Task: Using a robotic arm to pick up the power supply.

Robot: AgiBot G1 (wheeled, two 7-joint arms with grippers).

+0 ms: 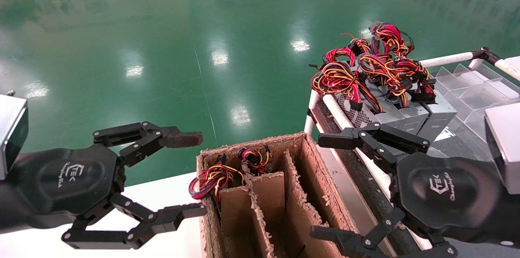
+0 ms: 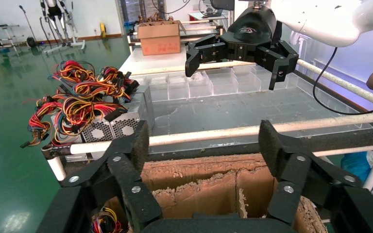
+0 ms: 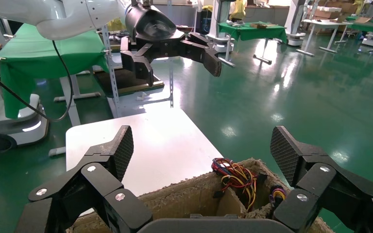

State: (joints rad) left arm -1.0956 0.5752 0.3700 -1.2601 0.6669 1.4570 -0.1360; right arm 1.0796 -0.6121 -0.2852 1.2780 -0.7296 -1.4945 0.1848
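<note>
Head view: the left gripper (image 1: 197, 174) hangs at the left of the cardboard box (image 1: 313, 176), above the white table (image 1: 162, 193), its two fingers spread wide apart and holding nothing; the upper fingertip carries a worn brown pad. The right gripper (image 1: 321, 187) hangs at the right of the box, over the rack's white rail (image 1: 337, 113), fingers likewise spread wide and empty. The box is divided by cardboard partitions; bundles of red, yellow and purple wires (image 1: 211, 178) show in its far-left compartments. The power supplies (image 1: 396, 113), grey metal boxes with one perforated face visible, stand in a row at the far end of the rack, beyond the right gripper and apart from it, with a tangle of coloured wires (image 1: 373, 67) on top. Clear plastic bins (image 1: 475, 87) sit to their right.

Left wrist view: the left gripper's (image 2: 204, 141) black fingers stand apart over the box's (image 2: 199, 167) ragged edge. Past the rail (image 2: 223, 132), a power supply (image 2: 109, 127) with honeycomb vent rests on the rack under its wires. The right gripper (image 2: 233, 65) shows farther off, spread open.

Right wrist view: the right gripper's (image 3: 201, 150) textured pads (image 3: 284, 153) stand apart above the box (image 3: 194, 194) and the wires (image 3: 235, 175) in it. The left gripper (image 3: 179, 60) hangs open beyond the white table (image 3: 141, 141).
</note>
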